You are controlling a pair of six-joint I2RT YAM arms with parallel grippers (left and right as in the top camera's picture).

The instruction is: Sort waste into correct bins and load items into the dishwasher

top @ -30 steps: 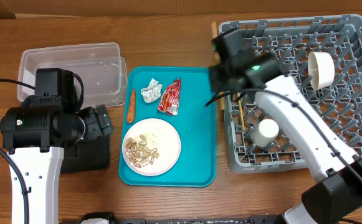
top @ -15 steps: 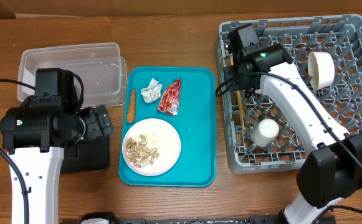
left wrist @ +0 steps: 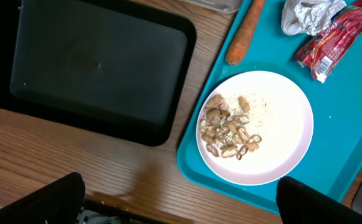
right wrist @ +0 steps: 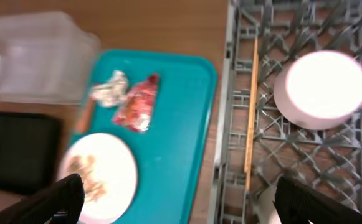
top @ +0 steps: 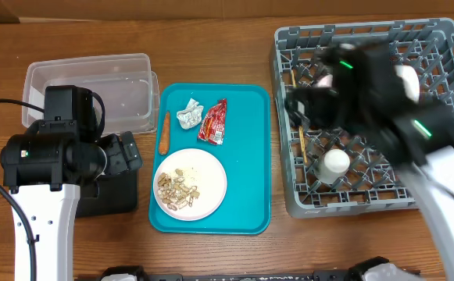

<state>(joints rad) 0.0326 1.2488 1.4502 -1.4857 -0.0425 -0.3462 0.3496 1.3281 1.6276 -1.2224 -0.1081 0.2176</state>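
The teal tray (top: 250,156) carries a white plate (top: 207,176) with beige scraps (top: 176,190), a crumpled paper ball (top: 188,115), a red wrapper (top: 213,122) and an orange stick (top: 164,133). The same waste shows under my left wrist: scraps (left wrist: 229,127), stick (left wrist: 243,31), wrapper (left wrist: 330,40). My left gripper (left wrist: 181,211) is open and empty above the right edge of the black tray (left wrist: 87,62). Over the grey dish rack (top: 445,39), my right gripper (right wrist: 181,208) is open and empty. In the rack lie a chopstick (right wrist: 251,112) and a white cup (right wrist: 321,87).
The clear tub (top: 90,86) stands at the back left, behind the black tray (top: 109,195). My right arm (top: 383,109) is a blur across the rack, half hiding a white bowl (top: 406,78). The cup (top: 336,162) stands in the rack's front part.
My right gripper has gone from shut to open and swung right over the rack, leaving the chopstick lying along the rack's left side. The left arm has not moved.
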